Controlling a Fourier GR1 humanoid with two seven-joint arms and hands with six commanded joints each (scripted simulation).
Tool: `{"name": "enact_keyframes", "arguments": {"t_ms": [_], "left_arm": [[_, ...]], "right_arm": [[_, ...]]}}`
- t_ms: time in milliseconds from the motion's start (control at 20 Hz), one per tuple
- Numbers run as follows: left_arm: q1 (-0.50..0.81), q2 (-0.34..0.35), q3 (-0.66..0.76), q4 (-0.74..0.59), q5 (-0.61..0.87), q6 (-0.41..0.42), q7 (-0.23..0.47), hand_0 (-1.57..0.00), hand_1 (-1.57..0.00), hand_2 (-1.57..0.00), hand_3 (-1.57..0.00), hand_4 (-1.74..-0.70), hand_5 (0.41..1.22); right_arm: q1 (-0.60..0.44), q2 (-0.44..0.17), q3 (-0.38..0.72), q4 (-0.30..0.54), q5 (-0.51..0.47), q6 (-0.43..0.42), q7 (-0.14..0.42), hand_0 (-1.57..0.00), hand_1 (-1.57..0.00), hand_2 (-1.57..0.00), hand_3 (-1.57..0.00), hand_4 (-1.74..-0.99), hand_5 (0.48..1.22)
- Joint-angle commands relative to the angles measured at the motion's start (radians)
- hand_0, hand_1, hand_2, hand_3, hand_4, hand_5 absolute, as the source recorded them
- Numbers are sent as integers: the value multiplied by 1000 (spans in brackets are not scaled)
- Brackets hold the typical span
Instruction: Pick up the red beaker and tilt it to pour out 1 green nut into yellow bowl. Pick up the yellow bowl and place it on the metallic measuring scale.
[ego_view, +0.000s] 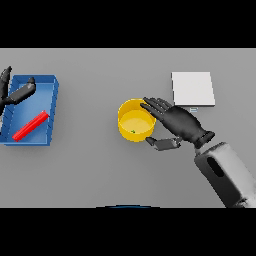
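The right arm (225, 175) comes in from the lower right, white and grey, and ends in the dark right hand (181, 123). This hand is spread wide at the right side of the yellow bowl (135, 120), the fingers (156, 105) reaching over the bowl's far right rim and the thumb (162, 143) lying just beside its near right wall; whether they press the bowl or only flank it is hard to tell. Inside the bowl a small green nut (133, 132) rests near the front wall. Beyond the hand, to the right, the pale square scale (193, 88) lies flat on the grey table (95, 170), near the bowl but apart from it. At the far left a blue tray (52, 112) holds the red beaker (31, 125) lying on its side. The left hand (16, 92) hangs over the tray's far left corner, fingers loosely straight and holding nothing
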Motion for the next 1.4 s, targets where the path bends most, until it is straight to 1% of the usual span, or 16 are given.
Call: {"name": "enact_keyframes", "arguments": {"t_ms": [0,100,200,300,350,400,450,550,700,750,900,950,1150,1200,1300,1350], "left_arm": [[4,6,2,4,1,-5,-4,0,0,0,0,-797,723],[-5,4,-3,-2,-3,-3,5,0,1,1,1,-799,721],[-7,-5,-6,8,-8,-1,-1,1,1,1,1,-797,718],[-7,-9,-5,16,-7,-4,-8,1,1,1,1,-796,716],[-11,-10,-7,16,-11,0,-7,1,1,1,1,-794,717],[-14,-13,-5,25,-5,-10,-8,1,1,1,1,-793,720],[-8,-4,-2,13,-2,-8,-7,1,1,1,1,-794,723],[-7,3,3,14,2,-12,-13,1,1,1,1,-795,729],[-10,11,2,13,0,-16,-13,1,1,1,1,-795,734],[-7,10,2,13,1,-17,-18,1,1,1,1,-797,734],[-17,2,6,26,7,-24,-10,1,1,1,1,-799,737],[-1,12,8,21,8,-21,-27,1,1,1,1,-799,738],[-16,1,0,31,-5,-19,-21,1,1,1,1,-793,731],[-23,-1,2,35,-2,-24,-15,1,1,1,1,-793,729],[-18,2,1,36,-6,-21,-28,1,1,1,1,-792,725],[-14,5,3,23,-4,-15,-28,1,1,1,1,-792,723]], "right_arm": [[-22,2,12,17,3,18,-6,1,1,1,1,-1273,656],[-63,8,39,54,16,47,-12,1,1,1,1,-1274,662],[-104,-6,66,88,31,85,-37,1,1,1,1,-1277,677],[-138,-4,90,139,45,100,-63,1,1,1,1,-1261,685],[-158,1,95,153,40,119,-67,1,1,1,1,-1255,686],[-175,23,109,186,47,118,-62,1,1,1,1,-1250,686],[-187,19,116,202,50,124,-80,1,1,1,1,-1246,686],[-215,33,130,245,53,141,-86,1,1,1,1,-1243,682],[-236,45,158,287,68,168,-96,1,1,1,1,-1270,678],[-244,33,161,299,73,173,-106,1,1,1,1,-1281,674],[-264,51,178,340,84,188,-87,1,1,1,1,-1300,671],[-272,41,177,344,82,198,-102,1,1,1,1,-1303,674],[-295,65,211,360,104,221,-75,1,1,1,1,-1304,713],[-296,61,210,364,106,220,-77,1,1,-4,-11,-1308,729],[-301,70,218,374,114,231,-48,-16,-40,-68,-94,-1339,784],[-307,75,223,379,121,231,-39,-93,-107,-133,-160,-1362,820]]}}
